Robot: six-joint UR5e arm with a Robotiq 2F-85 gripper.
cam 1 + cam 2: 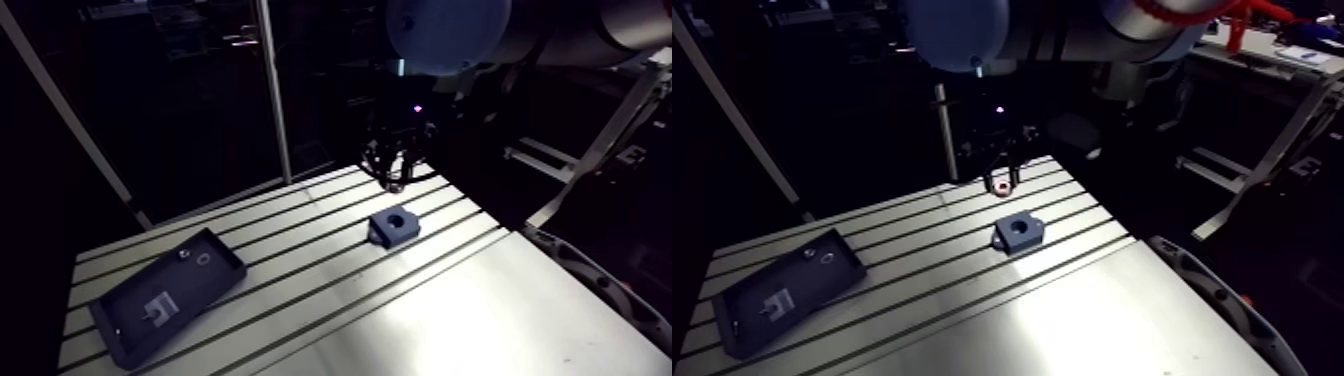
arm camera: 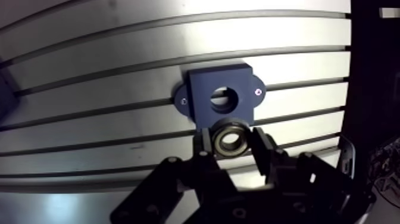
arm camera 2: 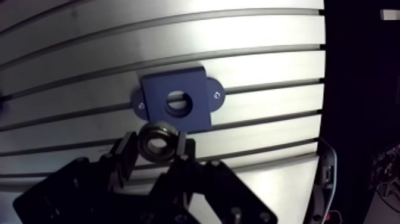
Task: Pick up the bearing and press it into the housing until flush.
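In the wrist view my gripper (image 2: 230,141) is shut on the bearing (image 2: 230,139), a dark metal ring with a bright inner race held between the two fingers. Just ahead of the fingers lies the dark blue housing (image 2: 219,98), a square block with two small ears and a round bore in its middle, flat on the slotted table. In the arm view the gripper (image 1: 1001,185) hangs above the table a little behind the housing (image 1: 1017,232), with the bearing (image 1: 1001,186) showing as a small ring at its tip.
A dark rectangular tray (image 1: 165,296) with a few small parts lies at the table's near left. The slotted aluminium table (image 1: 330,280) ends close behind the gripper, and a smooth plate (image 1: 1072,330) covers its near right part.
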